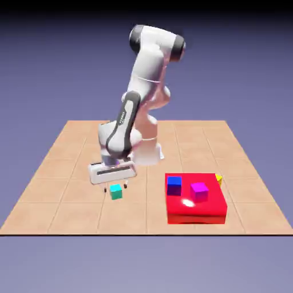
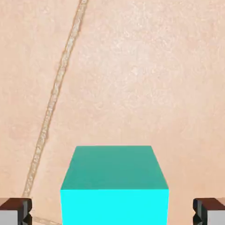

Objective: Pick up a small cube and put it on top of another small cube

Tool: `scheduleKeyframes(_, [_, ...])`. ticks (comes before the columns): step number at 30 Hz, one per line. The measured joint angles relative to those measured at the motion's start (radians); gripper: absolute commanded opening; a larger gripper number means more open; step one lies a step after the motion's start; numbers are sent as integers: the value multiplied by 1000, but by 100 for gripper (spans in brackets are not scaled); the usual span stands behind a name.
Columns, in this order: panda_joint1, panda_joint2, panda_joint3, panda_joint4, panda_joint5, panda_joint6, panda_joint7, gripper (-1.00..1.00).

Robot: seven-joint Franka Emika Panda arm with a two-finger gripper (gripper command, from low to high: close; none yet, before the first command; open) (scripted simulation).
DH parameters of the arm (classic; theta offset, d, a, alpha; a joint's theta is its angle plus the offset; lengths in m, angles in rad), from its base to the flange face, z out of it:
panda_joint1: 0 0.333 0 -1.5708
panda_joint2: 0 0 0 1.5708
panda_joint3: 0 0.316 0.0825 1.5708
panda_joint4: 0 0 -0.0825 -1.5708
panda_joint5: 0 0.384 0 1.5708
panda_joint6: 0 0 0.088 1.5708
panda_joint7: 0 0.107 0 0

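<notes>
So the claw [image 1: 115, 186] is spread wide and sitting low over the small teal cube [image 1: 116, 191], which rests on the worktop [image 1: 68, 166] toward the front edge, a bit left of the middle. In the hand view the teal cube [image 2: 114, 186] sits right between the two fingertips [image 2: 15, 211], with bare tile showing on both sides, so nothing is touching it yet. Looks like the arm is lined up for the grab and the squeeze hasn't happened.

Stuff that could go sideways from here, just guessing:

- The gaps either side look about even, but if the claw closes while slightly off-centre, one finger hits first and shoves the cube along the tile rather than pinching it.
- If the tips aren't far enough down the cube's sides, they'd only catch the top edge and it could pop out on the lift.
- Going too low instead means the tips jam into the worktop.

Later trouble: the blue cube [image 1: 174, 185] and magenta cube [image 1: 198, 190] sit close together on the red block [image 1: 197, 212] near the front right corner. Dropping the teal one onto either with wide fingers could knock its neighbour, and a slightly crooked release would let it slide off.
</notes>
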Motion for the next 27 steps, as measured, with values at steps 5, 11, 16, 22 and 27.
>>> scheduleKeyframes(5, [29,-107,-47,-44,-130,68,91,-100])
scheduleKeyframes(11, [89,-321,-141,-131,-391,202,273,-100])
scheduleKeyframes(16, [60,-443,-120,-88,-579,193,345,-100])
scheduleKeyframes(22, [-19,-477,92,81,-821,14,309,-100])
scheduleKeyframes(27, [-105,-479,273,182,-1002,-114,273,-100])
